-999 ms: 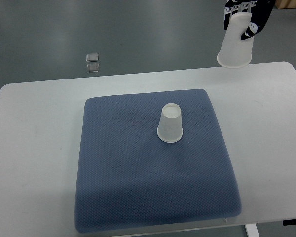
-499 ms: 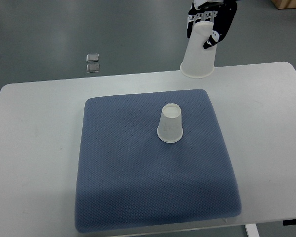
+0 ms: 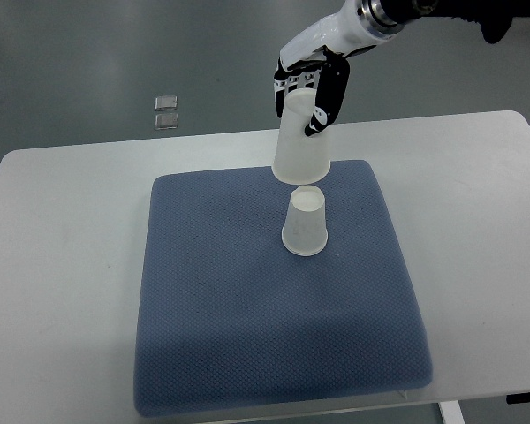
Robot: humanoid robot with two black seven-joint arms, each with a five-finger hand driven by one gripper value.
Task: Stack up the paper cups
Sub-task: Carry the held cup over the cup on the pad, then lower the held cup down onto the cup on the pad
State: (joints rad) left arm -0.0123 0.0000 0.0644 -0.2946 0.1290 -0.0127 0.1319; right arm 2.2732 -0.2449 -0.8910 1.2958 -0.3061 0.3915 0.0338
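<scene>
Now right robot hand [image 3: 307, 93], fingers curled round an upside-down paper cup [image 3: 299, 150], holds it just above 2nd upside-down cup [image 3: 305, 221] standing mid blue mat [image 3: 274, 353] on table [image 3: 62, 265].

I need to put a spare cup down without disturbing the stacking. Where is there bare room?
The blue mat is bare left of and in front of the upside-down cup. The white table is bare either side. It is crowded above that cup, where the right hand holds the second cup.
</scene>
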